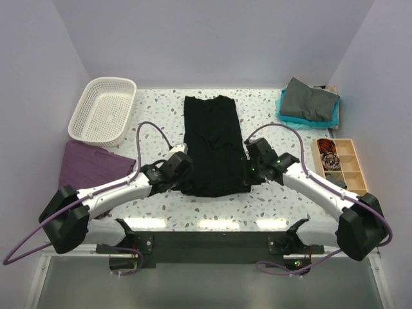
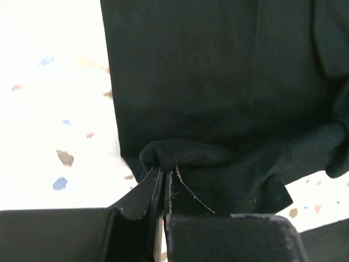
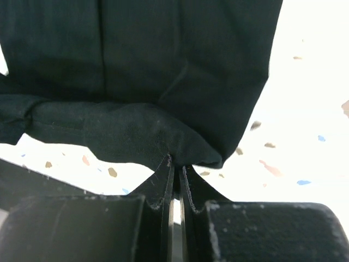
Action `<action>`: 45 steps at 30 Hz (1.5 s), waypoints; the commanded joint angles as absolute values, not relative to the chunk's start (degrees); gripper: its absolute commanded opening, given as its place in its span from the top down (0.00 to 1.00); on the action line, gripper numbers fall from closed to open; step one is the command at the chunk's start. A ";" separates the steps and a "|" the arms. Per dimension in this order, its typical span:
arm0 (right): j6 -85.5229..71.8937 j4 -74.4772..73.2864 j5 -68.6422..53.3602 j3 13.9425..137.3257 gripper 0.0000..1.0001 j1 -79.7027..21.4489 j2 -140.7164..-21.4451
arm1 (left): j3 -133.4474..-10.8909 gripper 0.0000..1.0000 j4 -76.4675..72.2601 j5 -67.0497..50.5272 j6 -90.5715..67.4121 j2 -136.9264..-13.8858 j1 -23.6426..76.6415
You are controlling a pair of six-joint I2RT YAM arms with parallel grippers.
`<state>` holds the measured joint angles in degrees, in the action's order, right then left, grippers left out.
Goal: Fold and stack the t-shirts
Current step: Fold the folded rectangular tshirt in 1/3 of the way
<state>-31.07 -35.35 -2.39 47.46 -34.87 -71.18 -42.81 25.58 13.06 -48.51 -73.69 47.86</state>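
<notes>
Black tee (image 1: 209, 145) lies flat mid-frame on the worktop (image 1: 154, 109). Left pincer (image 2: 163, 173) pinches its lower-left hem, right pincer (image 3: 175, 164) its lower-right (fabric bunched at both). Grey tee (image 1: 311, 100) sits atop teal tee (image 1: 335, 117), upper right.

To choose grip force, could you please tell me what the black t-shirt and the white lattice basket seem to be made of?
The black fabric t-shirt looks like soft matte knit, probably cotton: it creases and bunches without shine. The white lattice basket looks like rigid moulded plastic, smooth, with regular openwork walls.
</notes>
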 commanded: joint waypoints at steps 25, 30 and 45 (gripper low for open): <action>-16.61 -27.59 2.55 71.63 0.50 -23.91 -91.68 | -58.18 0.00 12.39 20.66 -32.26 -86.67 33.66; -18.01 -28.13 -4.71 67.86 0.50 -23.91 -88.34 | -55.12 0.00 13.09 10.32 -31.47 -82.71 33.75; -22.15 -27.77 -13.71 58.27 0.55 -25.14 -85.08 | -45.00 0.05 12.04 -9.23 -32.78 -80.77 33.84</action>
